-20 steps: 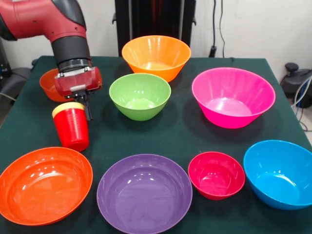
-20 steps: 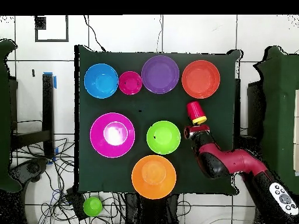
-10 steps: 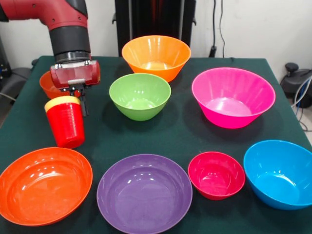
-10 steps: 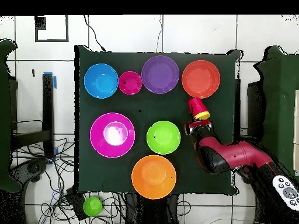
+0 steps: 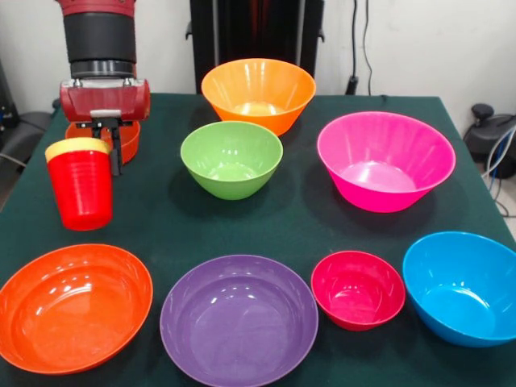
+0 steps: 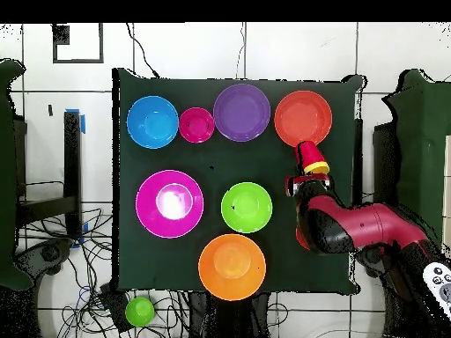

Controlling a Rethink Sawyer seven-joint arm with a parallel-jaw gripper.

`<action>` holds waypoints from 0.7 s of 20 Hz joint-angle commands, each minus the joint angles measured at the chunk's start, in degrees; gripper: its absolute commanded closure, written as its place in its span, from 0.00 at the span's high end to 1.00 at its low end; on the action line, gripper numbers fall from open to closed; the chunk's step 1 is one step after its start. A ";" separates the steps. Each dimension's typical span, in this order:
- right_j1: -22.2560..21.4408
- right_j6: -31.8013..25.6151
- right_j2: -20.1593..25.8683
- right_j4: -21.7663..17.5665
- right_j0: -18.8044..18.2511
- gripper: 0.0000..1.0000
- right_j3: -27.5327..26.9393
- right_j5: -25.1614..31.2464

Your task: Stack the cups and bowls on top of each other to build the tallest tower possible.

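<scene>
**A:** ok so the gripper [image 5: 109, 149] has one finger down inside the cups [image 5: 79, 187], pinching the rim. Yellow cup is nested in the red one, only its lip shows on top. The pair hangs tilted and looks off the table, though I can't really see a gap under it. Jaws are narrow, closed on that rim.

**B:** that grip worries me. Thin slick plastic rim held on one side, so if the arm swings fast the cups could pivot or just slide out. And the yellow one is only sitting loose in the red, might pop out if it tips more.

**A:** yeah, plus the small orange bowl [image 5: 125, 137] is right behind the cups, partly hidden by the gripper. A sideways move could clip it.

**B:** what's around otherwise?

**A:** orange-red bowl [image 5: 74, 305] just in front of the cups, purple bowl [image 5: 239, 318] next to that. Green bowl [image 5: 231, 157] off to the side of the cups, well apart. Overhead view shows the cups [image 6: 313, 158] close to the table edge [image 6: 354, 132], so a drop there could roll off.

**B:** no tower yet then?

**A:** nope, just the two cups nested. All the bowls sit separate, glossy and open side up.
</scene>
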 commanded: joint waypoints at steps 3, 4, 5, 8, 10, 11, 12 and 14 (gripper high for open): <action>-5.87 2.15 -4.88 5.67 9.01 0.00 -1.97 13.37; -6.10 2.37 -5.45 6.12 9.85 0.00 -2.12 14.05; -6.40 2.65 -5.84 6.89 10.69 0.00 -2.36 14.88; -6.32 3.30 -7.28 8.05 13.52 0.00 -3.64 16.91; -6.22 4.53 -8.05 9.27 15.45 0.00 -4.49 17.54; -6.09 4.55 -8.11 9.97 16.34 0.00 -5.18 17.85; -5.94 4.75 -8.62 10.38 17.28 0.00 -5.74 18.29; -6.08 4.69 -9.49 11.16 19.10 0.00 -6.76 19.62</action>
